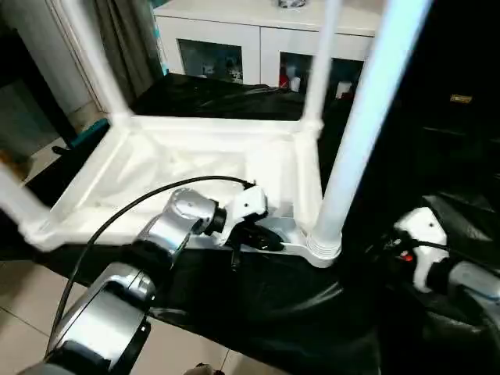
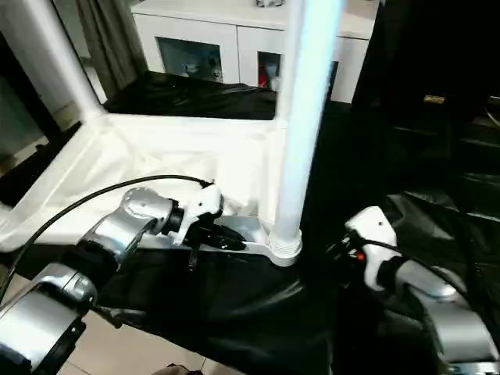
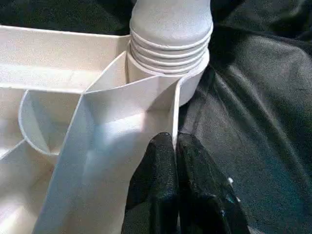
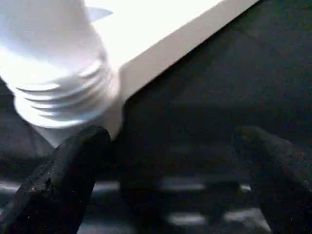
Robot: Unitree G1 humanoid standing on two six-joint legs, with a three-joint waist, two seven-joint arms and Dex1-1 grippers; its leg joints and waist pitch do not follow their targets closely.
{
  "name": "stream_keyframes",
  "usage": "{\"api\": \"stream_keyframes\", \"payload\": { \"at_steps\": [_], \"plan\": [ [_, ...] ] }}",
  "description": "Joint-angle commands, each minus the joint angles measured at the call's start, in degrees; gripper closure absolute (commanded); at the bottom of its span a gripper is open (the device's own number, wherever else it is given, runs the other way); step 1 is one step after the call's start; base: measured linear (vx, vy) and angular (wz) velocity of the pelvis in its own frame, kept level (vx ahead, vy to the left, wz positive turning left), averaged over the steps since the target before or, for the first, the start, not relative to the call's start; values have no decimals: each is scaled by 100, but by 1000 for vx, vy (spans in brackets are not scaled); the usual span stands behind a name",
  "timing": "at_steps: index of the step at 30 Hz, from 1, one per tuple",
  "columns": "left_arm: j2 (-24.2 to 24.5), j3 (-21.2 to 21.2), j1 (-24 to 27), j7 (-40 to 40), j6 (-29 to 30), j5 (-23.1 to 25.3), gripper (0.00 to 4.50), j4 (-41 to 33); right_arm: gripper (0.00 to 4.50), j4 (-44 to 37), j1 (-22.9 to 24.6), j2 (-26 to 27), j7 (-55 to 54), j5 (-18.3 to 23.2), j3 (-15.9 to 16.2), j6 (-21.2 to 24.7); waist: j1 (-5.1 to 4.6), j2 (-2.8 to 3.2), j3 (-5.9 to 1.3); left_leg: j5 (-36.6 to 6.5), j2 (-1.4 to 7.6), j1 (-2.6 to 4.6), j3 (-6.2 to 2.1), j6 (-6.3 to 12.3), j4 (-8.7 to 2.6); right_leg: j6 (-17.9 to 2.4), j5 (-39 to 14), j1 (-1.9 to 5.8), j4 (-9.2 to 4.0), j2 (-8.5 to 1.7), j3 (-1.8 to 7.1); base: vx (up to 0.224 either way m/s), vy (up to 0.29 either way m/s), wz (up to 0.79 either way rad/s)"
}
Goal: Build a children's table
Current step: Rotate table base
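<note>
1. The children's table [image 1: 195, 168] is seen lying upside down on a black cloth [image 1: 258, 312], its ribbed underside facing up, with legs rising from all four corners.
2. The left gripper [image 1: 262, 238] is pressed against the near rim of the tabletop, just left of the near right corner socket; its fingers [image 3: 163, 185] are clenched on the thin rim wall.
3. A leg [image 1: 355, 133] is seated upright in that socket.
4. The right gripper [image 4: 170, 185] is held spread wide and empty, near the socket on its right side.
5. A white cabinet [image 1: 234, 39] is seen beyond the table.
</note>
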Motion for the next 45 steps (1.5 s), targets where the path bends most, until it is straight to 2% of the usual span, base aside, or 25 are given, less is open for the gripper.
{"api": "stream_keyframes", "payload": {
  "at_steps": [1, 9, 18, 20, 23, 26, 27, 28, 29, 30, 31, 32, 33, 34, 35, 36, 37, 38, 39, 40, 41, 42, 43, 44, 45],
  "plan": [
    [96, 249, 0, 94, -64, -195, 403, -210, 0, -67, -65, 39, -55, -57, 61, 33, 17, -168, -380, -849, 311, 101, -160, 561, -331, -1398, -773, 312, -431, -403, 248, 0, 0, 0],
    [105, 395, 150, 130, 15, -178, 383, -528, 0, -196, -6, 159, -305, -137, 75, 53, 18, -123, -363, -971, 320, 117, -168, 438, -359, -1348, -887, 306, -450, -408, 253, 0, 0, 0],
    [142, 564, 550, 323, 547, -396, 364, -1383, 0, -553, 230, 163, -498, -35, -151, 250, 15, -147, -363, -960, 328, 115, -174, 442, -365, -1324, -888, 305, -444, -410, 258, 0, 0, 0],
    [135, 601, 647, 818, 731, -201, 348, -1519, 0, -682, 263, 147, -539, -45, -205, 298, -1, -115, -352, -1030, 328, 118, -176, 419, -369, -1261, -1000, 299, -462, -394, 257, 0, 0, 0],
    [15, 1114, 891, 1903, 1183, -209, 346, -2005, 0, -782, 290, 245, -937, -15, -560, 388, -13, -63, -352, -1122, 329, 129, -186, 317, -370, -1232, -1140, 299, -466, -394, 246, 0, 0, 0],
    [-242, 1775, 1273, 3043, 1184, -322, 313, -2529, 0, -905, 384, 455, -1320, 31, -865, 348, -40, -89, -351, -1197, 317, 125, -178, 278, -371, -1155, -1259, 294, -509, -374, 236, 0, 0, 0],
    [-354, 2033, 1523, 3394, 1366, -415, 306, -2865, 0, -991, 435, 632, -1599, -33, -937, 342, -56, -184, -340, -1181, 313, 116, -171, 314, -377, -1117, -1288, 294, -527, -363, 233, 0, 0, 0],
    [-454, 2218, 1740, 3746, 1355, -358, 308, -3117, 0, -1085, 480, 825, -1810, -36, -958, 389, -43, -131, -346, -1129, 316, 114, -185, 317, -384, -1113, -1301, 292, -501, -379, 232, 0, 0, 0],
    [-513, 2325, 1872, 3950, 1336, -320, 308, -3264, 0, -1141, 508, 949, -1937, -43, -960, 396, -83, -164, -345, -1076, 314, 92, -180, 378, -380, -1089, -1261, 288, -512, -374, 227, 0, 0, 0],
    [-619, 2509, 2149, 4309, 1217, -217, 308, -3530, 0, -1244, 573, 1242, -2196, -86, -899, 271, -97, -282, -341, -1062, 305, 83, -166, 409, -378, -1035, -1324, 279, -527, -354, 220, 0, 0, 0],
    [-701, 2650, 2380, 4634, 1157, -131, 308, -3735, 0, -1301, 609, 1517, -2451, -169, -802, 155, -91, -220, -361, -978, 309, 70, -185, 416, -378, -1025, -1274, 297, -488, -378, 225, 0, 0, 0],
    [-757, 2727, 2544, 4902, 1101, -9, 273, -3835, 0, -1254, 573, 1741, -2667, -255, -688, 98, -171, -244, -338, -1121, 338, 89, -225, 311, -432, -898, -1578, 246, -509, -288, 162, 0, 0, 0],
    [-746, 2643, 2718, 5292, 1063, 296, 273, -3968, 0, -1088, 383, 2096, -3046, -298, -604, 77, -213, -233, -320, -1280, 375, 126, -253, 231, -469, -837, -1671, 213, -545, -183, 115, 0, 0, 0],
    [-734, 2585, 2755, 5432, 1054, 432, 268, -3983, 0, -967, 255, 2235, -3197, -323, -548, 119, -292, -148, -319, -1659, 559, 245, -401, 73, -584, -773, -1517, 176, -516, -46, 41, 0, 0, 0],
    [-728, 2553, 2756, 5529, 1064, 511, 269, -3993, 0, -894, 190, 2270, -3253, -385, -491, 118, -396, -67, -303, -1891, 986, 329, -676, 110, -824, -770, -1134, 154, -312, 20, -56, 0, 0, 0],
    [-731, 2532, 2717, 5662, 1056, 592, 257, -3973, 0, -751, 72, 2316, -3309, -463, -411, 124, -393, 54, -287, -1983, 1382, 395, -862, 101, -1025, -689, -724, 56, 61, 1, -69, -26, -68, 7],
    [-731, 2532, 2717, 5662, 1056, 592, 257, -3973, 0, -751, 72, 2316, -3309, -463, -411, 124, -393, 54, -287, -1983, 1382, 395, -862, 101, -1025, -689, -724, 56, 61, 1, -69, -22, -106, 17],
    [-754, 2533, 2669, 5759, 1212, 591, 257, -4002, 0, -598, -43, 2358, -3346, -553, -319, 176, -371, -14, -249, -2293, 1490, 400, -804, 189, -1158, -617, -473, -63, 402, -15, -54, -22, -106, 17],
    [-723, 2522, 2624, 5883, 1315, 699, 257, -3996, 0, -503, -117, 2351, -3293, -597, -226, 217, -336, 17, -248, -2352, 1437, 405, -785, 262, -1148, -652, -409, -79, 421, -54, -4, -20, -180, 17],
    [-709, 2513, 2643, 5909, 1427, 736, 257, -4071, 0, -495, -119, 2408, -3301, -612, -213, 229, -340, -107, -278, -2479, 1123, 353, -544, 512, -967, -1009, -93, 14, 224, -159, 109, -27, -227, 9],
    [-700, 2507, 2663, 5918, 1485, 758, 257, -4125, 0, -502, -112, 2451, -3312, -618, -216, 229, -293, -395, -304, -2255, 77, 121, -4, 578, -73, -1671, -389, 93, -482, -192, 235, -27, -227, 9],
    [-710, 2541, 2660, 5877, 1433, 693, 257, -4162, 0, -523, -86, 2493, -3279, -582, -229, 187, -130, -528, -324, -1721, -293, 21, 74, 669, 614, -1676, -1103, 218, -713, -411, 345, -19, -226, 4],
    [-691, 2570, 2673, 5889, 1418, 703, 257, -4221, 0, -533, -66, 2516, -3257, -567, -230, 140, 45, -478, -291, -777, -224, -270, -158, 558, 679, -815, -2122, 437, -682, -679, 542, -30, -198, -1],
    [-702, 2620, 2709, 5984, 1432, 719, 257, -4299, 0, -549, -24, 2515, -3267, -595, -183, 77, 114, -493, -246, -381, -216, -278, -283, 318, 428, 601, -2643, 445, -634, -624, 513, -30, -198, -1],
    [-716, 2653, 2748, 5948, 1464, 636, 257, -4369, 0, -607, 44, 2502, -3129, -543, -110, -7, 148, -429, -293, -478, -132, -225, -399, 391, 185, 1270, -2305, 504, -599, -630, 558, -42, -144, -2]
  ]
}}
